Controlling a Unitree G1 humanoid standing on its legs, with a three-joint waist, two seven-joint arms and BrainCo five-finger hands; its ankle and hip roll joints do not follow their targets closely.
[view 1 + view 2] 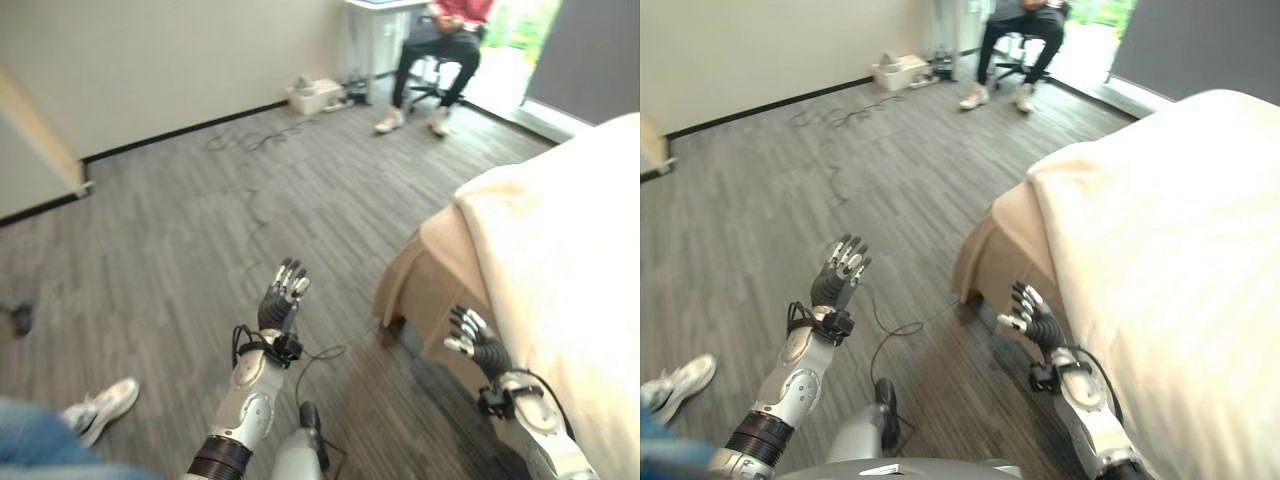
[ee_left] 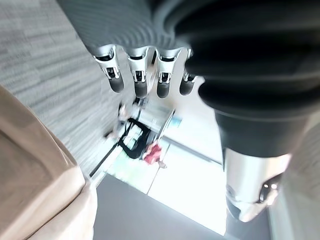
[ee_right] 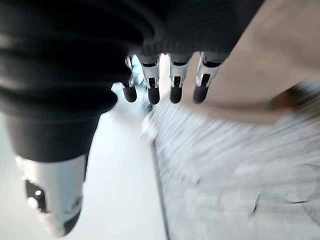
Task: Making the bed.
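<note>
The bed fills the right side, covered by a cream sheet over a tan underlayer that hangs down at the near corner. My right hand floats open just beside that corner, touching nothing. My left hand is raised over the wood floor to the left of the bed, fingers straight and apart, holding nothing. In the left wrist view the fingers point past the tan bed edge. The fingers in the right wrist view hang near the tan cloth.
A person sits on a chair at the far end of the room. Another person's white shoe and jeans leg are at the lower left. A white box and cables lie by the far wall. Grey wood floor spreads left of the bed.
</note>
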